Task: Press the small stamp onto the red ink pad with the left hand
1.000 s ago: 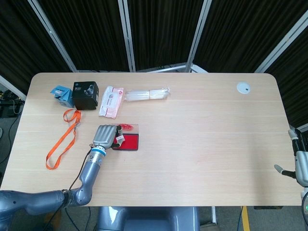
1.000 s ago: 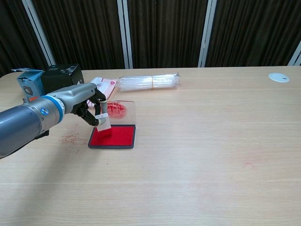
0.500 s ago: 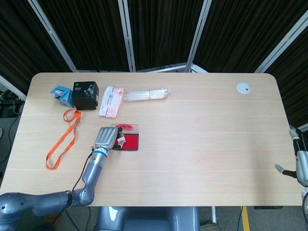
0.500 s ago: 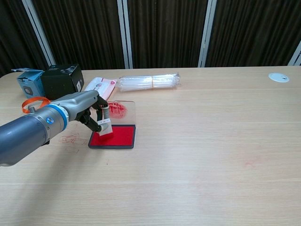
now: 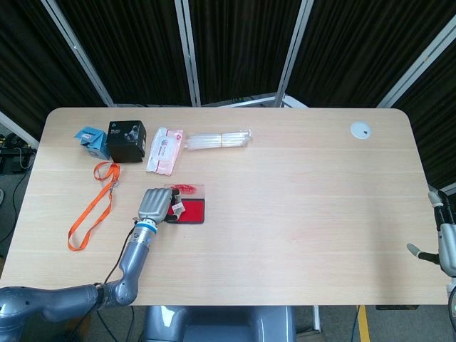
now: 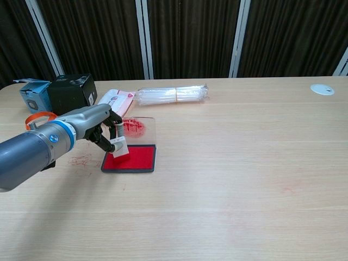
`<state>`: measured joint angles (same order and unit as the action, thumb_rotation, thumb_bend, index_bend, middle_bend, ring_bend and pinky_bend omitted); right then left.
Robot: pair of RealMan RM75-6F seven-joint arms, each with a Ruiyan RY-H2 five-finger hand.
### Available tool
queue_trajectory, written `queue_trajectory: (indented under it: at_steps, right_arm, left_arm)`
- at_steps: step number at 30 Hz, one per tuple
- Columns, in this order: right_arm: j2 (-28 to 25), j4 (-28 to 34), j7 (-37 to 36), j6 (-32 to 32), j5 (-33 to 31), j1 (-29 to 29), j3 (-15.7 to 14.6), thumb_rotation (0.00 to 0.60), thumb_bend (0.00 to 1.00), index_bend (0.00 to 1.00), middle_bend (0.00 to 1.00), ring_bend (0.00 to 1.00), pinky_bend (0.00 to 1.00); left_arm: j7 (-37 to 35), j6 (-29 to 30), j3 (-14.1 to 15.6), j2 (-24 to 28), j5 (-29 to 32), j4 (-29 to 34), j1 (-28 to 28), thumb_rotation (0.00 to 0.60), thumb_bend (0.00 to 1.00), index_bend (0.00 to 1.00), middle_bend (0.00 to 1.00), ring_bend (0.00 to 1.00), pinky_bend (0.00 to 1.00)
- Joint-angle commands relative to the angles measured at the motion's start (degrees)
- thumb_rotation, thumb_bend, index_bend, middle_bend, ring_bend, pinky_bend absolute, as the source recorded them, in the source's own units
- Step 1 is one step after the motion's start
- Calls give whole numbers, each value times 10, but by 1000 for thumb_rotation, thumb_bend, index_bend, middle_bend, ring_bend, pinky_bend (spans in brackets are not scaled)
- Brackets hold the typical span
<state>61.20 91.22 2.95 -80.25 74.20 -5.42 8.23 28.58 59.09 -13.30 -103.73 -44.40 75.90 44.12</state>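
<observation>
Lowered since a second ago, my left hand (image 6: 97, 132) has brought the small stamp (image 6: 119, 145) down to the left side of the red ink pad (image 6: 130, 159), its face touching or just short of the ink; the chest view does not settle which. My fingers (image 6: 111, 120) are curled tight around the stamp, pinching its pale body, and from the head view my knuckles cover it only partly. My right hand (image 5: 442, 239) hangs at the far right edge of the head view, well apart from the work, and I cannot tell how far its fingers are spread. To ink well, I judge the stamp should go down square rather than tilted, further in from the pad's edge so the whole face meets red, with a firm, short press that does not drag the pad. Going from the largest thing down: the pale wooden surface (image 6: 244, 179) stands before black curtains with grey metal poles and carries faint red smudges beside the pad; at its back lie a black box (image 6: 70, 90), a bundle of clear straws (image 6: 172, 94), a pink-and-white packet (image 6: 117, 99), an orange lanyard (image 5: 92, 206), a blue box (image 6: 31, 92), and a small white disc (image 6: 322, 88).
</observation>
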Motion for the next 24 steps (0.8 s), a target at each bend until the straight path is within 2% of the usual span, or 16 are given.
queue_trajectory:
  at_steps: [1, 6, 9, 15, 24]
  right_arm:
    - [-1, 1, -1, -1, 1, 0, 0, 600, 0, 0, 0, 0, 0]
    - [-3, 4, -3, -4, 5, 2, -1, 600, 0, 0, 0, 0, 0]
    - [-4, 7, -4, -6, 8, 3, -2, 600, 0, 0, 0, 0, 0]
    - [-6, 12, -4, -11, 14, 4, -4, 600, 0, 0, 0, 0, 0]
    - [-8, 17, -3, -15, 18, 6, -5, 600, 0, 0, 0, 0, 0]
  left_arm:
    - [-3, 13, -8, 19, -8, 29, -5, 600, 403, 555, 546, 870, 951]
    - [-6, 30, -17, 60, -13, 76, -17, 600, 404, 556, 545, 869, 951]
    - [-9, 30, -11, 88, -14, 95, -29, 600, 402, 554, 545, 868, 951]
    - [-26, 21, 13, 110, -17, 82, -51, 600, 403, 552, 542, 867, 950]
    - [-52, 10, 30, 106, -33, 57, -66, 600, 403, 551, 536, 865, 948]
